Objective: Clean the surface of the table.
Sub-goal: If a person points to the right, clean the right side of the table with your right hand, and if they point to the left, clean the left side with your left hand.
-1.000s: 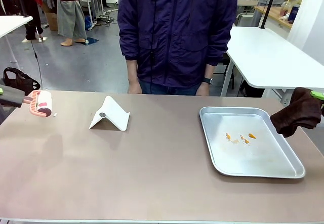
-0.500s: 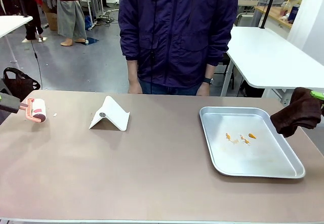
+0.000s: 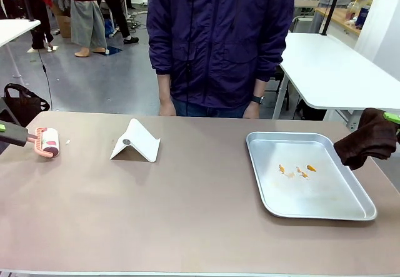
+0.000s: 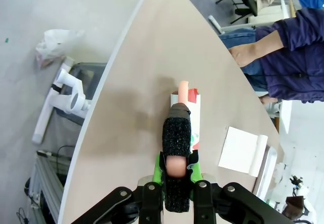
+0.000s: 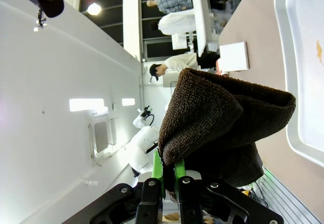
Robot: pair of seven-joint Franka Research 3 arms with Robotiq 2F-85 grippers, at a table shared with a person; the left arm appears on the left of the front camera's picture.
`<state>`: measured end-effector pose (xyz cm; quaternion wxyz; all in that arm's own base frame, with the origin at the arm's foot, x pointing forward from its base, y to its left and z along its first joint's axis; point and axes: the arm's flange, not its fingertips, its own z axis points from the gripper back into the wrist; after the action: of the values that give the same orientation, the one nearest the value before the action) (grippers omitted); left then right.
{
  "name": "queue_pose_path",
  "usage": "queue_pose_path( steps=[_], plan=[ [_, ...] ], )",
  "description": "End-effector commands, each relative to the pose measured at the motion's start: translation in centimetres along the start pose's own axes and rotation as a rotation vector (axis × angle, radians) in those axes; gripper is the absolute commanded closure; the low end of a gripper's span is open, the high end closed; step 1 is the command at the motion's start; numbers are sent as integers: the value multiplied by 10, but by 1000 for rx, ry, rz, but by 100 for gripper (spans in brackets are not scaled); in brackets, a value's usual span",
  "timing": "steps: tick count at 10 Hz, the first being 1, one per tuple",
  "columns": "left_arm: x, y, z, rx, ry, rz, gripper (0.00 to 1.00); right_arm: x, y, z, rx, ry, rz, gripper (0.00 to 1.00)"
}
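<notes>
My left fingers [image 4: 195, 169] were pressed onto the pink handle of a lint roller [image 4: 183, 133], one black foam pad on each side of it. The roller's pink frame and white drum pointed away from the wrist, over the table [image 4: 147, 72]. In the front view the roller [image 3: 47, 142] sat at the table's left end, near the far corner. I could not tell whether the drum touched the top or hung just above it. A small white speck [image 3: 67, 142] lay just beside the roller.

My right fingers [image 5: 158, 164] were pinching a brown cloth [image 5: 223, 128], which bunched thickly above the pads. In the front view the cloth [image 3: 369, 138] hung at the table's right edge, just beside the far right corner of a silver tray [image 3: 325, 196] and clear of it.

The table [image 3: 187, 227] ran the full width of the front view, its brownish top bare across the near half. A white folded stand [image 3: 136, 141] stood left of centre. The tray lay on the right and held a few orange scraps [image 3: 297, 169]. A person in a dark purple jacket [image 3: 219, 39] stood at the far side, arms down.
</notes>
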<state>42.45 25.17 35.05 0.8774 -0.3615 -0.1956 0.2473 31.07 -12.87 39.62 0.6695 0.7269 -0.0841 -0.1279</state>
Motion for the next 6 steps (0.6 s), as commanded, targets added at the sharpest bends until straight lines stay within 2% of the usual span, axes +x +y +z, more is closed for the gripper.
queue_pose_path(
  steps=[1, 6],
  plan=[
    [0, 2, -17, 18, 4, -23, 78, -2, 6, -1, 2, 1, 0, 100],
    [1, -17, -77, 42, 119, -48, 78, -2, 6, -1, 2, 1, 0, 100]
  ],
)
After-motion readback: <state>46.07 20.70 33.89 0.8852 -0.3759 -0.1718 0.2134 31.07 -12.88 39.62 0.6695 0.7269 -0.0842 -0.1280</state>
